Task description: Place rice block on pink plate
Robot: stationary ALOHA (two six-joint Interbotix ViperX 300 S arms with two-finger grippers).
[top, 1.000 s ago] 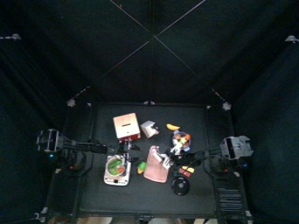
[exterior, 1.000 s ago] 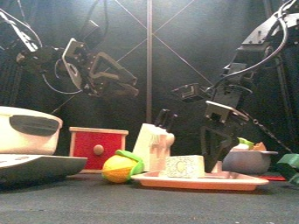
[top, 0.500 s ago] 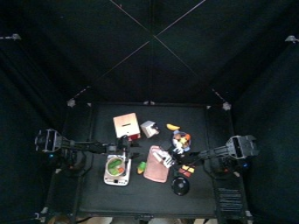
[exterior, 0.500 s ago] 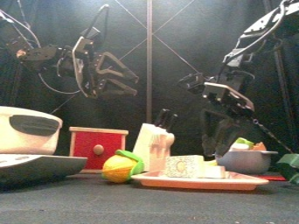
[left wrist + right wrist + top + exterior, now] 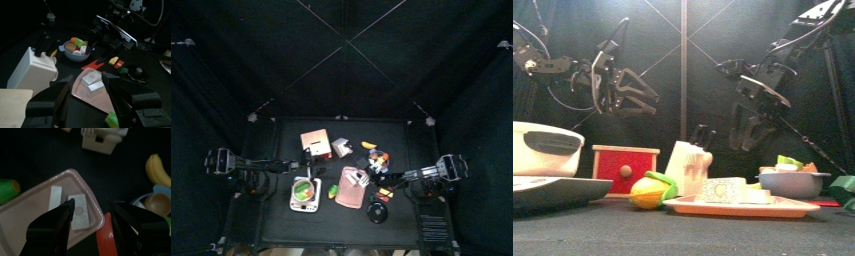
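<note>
Looking down, we are seeing the rice block (image 5: 724,190) lying on the pink plate (image 5: 734,207). The right pincer (image 5: 91,208) is hanging wide and empty above it. The left pincer (image 5: 90,85) is seemingly spreading wide too, holding nothing.

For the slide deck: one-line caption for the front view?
Rice block on pink plate; right pincer open above.

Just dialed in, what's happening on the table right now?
The rice block lies on the pink plate, with nothing gripping it. The right tool hangs open above the plate, empty. The left tool is raised off to the left side, also open and empty. By the look of it, the placement is done.
</note>
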